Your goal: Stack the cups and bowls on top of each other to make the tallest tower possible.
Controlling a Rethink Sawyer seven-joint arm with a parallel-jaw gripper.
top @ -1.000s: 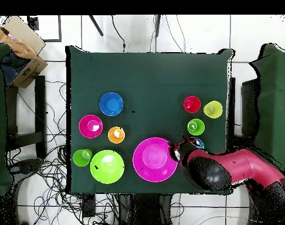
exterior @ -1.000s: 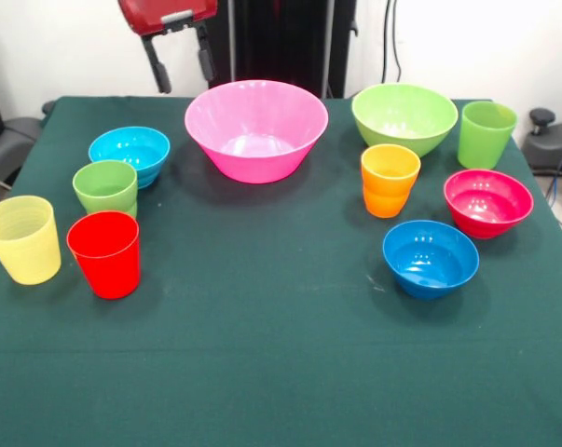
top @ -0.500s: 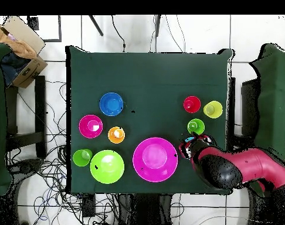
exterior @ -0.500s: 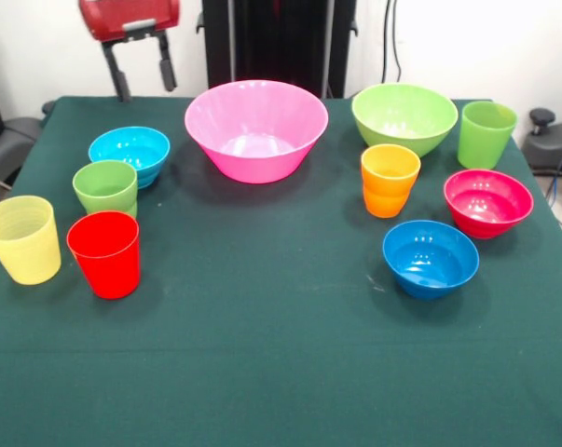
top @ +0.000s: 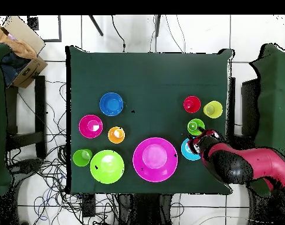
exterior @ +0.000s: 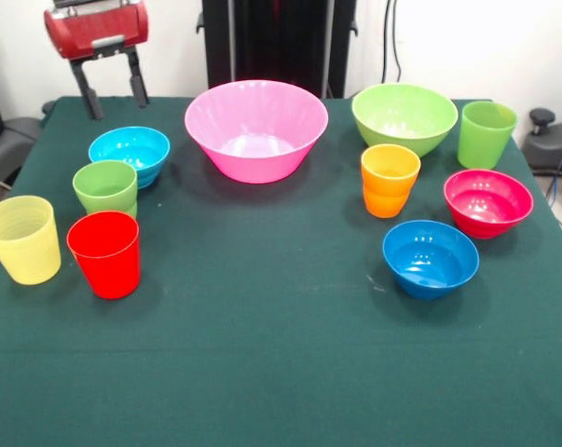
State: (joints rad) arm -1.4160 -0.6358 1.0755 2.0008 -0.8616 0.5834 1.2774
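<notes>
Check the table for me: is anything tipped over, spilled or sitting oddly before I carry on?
Nothing stands out. All five cups, among them the red cup and orange cup, stand upright and apart, and the bowls, including the pink bowl, sit open side up on the green cloth. Nothing is stacked yet. The pincer hangs open above the light blue bowl.

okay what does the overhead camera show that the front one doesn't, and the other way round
Only the overhead view shows the red arm reaching in from the side, partly covering the light blue bowl, plus a cardboard box off the table. Only the front view shows the gripper open, high above the light blue bowl. Both show every cup and bowl standing separately, nothing stacked, including the pink bowl.
</notes>
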